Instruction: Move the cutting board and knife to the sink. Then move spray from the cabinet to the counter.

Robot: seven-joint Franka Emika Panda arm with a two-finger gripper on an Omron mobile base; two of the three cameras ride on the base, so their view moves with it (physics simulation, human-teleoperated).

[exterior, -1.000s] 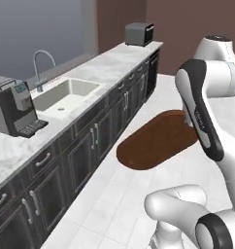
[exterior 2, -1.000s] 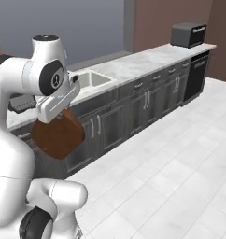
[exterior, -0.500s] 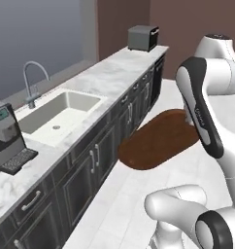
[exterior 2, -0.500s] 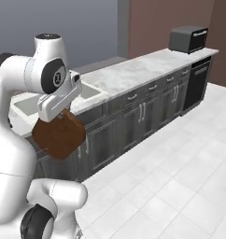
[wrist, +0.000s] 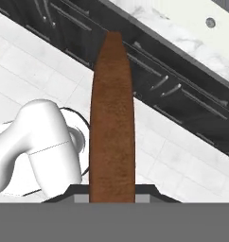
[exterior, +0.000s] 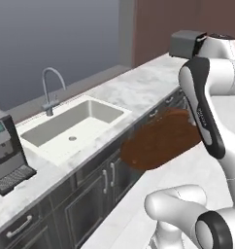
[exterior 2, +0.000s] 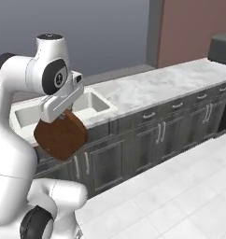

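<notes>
My gripper [exterior 2: 63, 115] is shut on the cutting board [exterior 2: 61, 136], a dark reddish-brown oval held on edge in front of the base cabinets. In the left base view the cutting board [exterior: 160, 141] hangs just off the counter's front edge, right of the sink [exterior: 97, 113]. The hand view looks along the cutting board [wrist: 111, 123], clamped between the fingertips of my gripper [wrist: 111, 191], with the sink [wrist: 225, 28] at its top right. The white marble counter [exterior: 143, 80] runs on both sides of the sink [exterior 2: 94, 103]. The knife and spray are out of view.
A curved faucet [exterior: 49, 87] stands behind the sink and a coffee machine [exterior: 5, 151] to its left. A black appliance [exterior 2: 222, 46] sits at the counter's far right end. White tiled floor [exterior 2: 180, 196] lies in front of the dark cabinets.
The whole picture has shifted: the base has driven along the counter, so the sink is closer and more central. The board stays gripped the same way.
</notes>
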